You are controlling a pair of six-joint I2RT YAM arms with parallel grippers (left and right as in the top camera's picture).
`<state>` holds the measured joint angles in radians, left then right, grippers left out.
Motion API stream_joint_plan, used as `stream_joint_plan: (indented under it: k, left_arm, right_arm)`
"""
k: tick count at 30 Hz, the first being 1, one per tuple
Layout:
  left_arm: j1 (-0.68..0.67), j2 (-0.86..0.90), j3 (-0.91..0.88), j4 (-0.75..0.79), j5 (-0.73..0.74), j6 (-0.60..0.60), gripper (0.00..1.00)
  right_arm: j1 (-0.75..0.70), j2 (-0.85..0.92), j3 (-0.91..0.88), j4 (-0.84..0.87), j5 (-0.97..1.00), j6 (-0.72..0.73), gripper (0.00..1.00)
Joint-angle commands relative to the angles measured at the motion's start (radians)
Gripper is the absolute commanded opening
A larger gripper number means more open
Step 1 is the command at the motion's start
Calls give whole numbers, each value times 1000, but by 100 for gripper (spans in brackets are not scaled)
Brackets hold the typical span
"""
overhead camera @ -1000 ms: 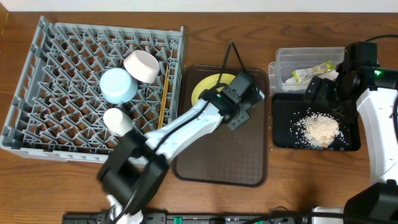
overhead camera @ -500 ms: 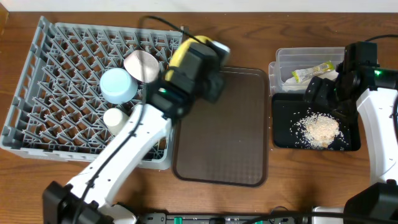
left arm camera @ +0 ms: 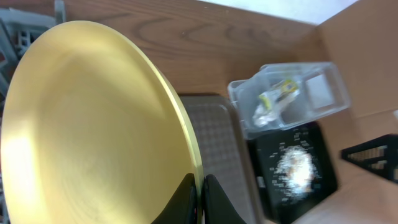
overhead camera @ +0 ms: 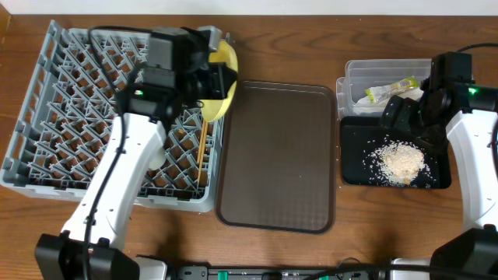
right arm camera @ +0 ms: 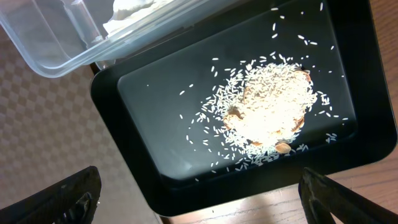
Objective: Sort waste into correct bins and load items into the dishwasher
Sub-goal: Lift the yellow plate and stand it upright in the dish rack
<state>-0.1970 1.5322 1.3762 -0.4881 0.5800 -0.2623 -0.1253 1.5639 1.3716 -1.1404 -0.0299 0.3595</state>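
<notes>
Left pincer (left arm camera: 200, 198) clenched on rim of yellow plate (left arm camera: 93, 137), plate on edge over dish rack (overhead camera: 47, 117) right side. Right pincer (right arm camera: 199, 196) spread wide, empty, above black tray (right arm camera: 149, 106) with rice scraps (right arm camera: 273, 106).

Overhead view, frame left: large square grey plastic dish rack (overhead camera: 47, 117). Inside it, near its right wall: pair of wooden chopsticks (overhead camera: 202, 144), lengthwise up the frame. Over the rack's upper right corner: round pale-yellow plate (overhead camera: 226, 74), on edge. Just right of the rack, at frame centre: large brown rectangular serving tray (overhead camera: 276, 155). Upper right: clear rectangular plastic tub (overhead camera: 358, 74), with a small green-and-yellow snack wrapper (overhead camera: 391, 89) and a crumpled white paper napkin (right arm camera: 130, 7) inside. Directly below the tub, against it: shallow black rectangular tray (overhead camera: 436, 175), with a heap of pale beige rice-like food scraps (overhead camera: 401, 162) at its middle, loose grains around.
</notes>
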Motion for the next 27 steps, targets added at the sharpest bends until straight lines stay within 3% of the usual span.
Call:
stream_joint_plan:
  k: [1,10,26,27]
  left_arm:
    - [56,-10,0,10,170,-43,8]
    - [135,2,0,21,309,-58,8]
    - [135,90,-3,22,309,-76,8]
    - [135,93,-3,22,306,-71,17]
  right_arm:
    - [-2,-8,3,0,-4,-1,99]
    - [-2,-8,3,0,-4,-1,99]
    - [-2,-8,3,1,-4,-1,99]
    - [-2,-8,3,1,-4,-1,99]
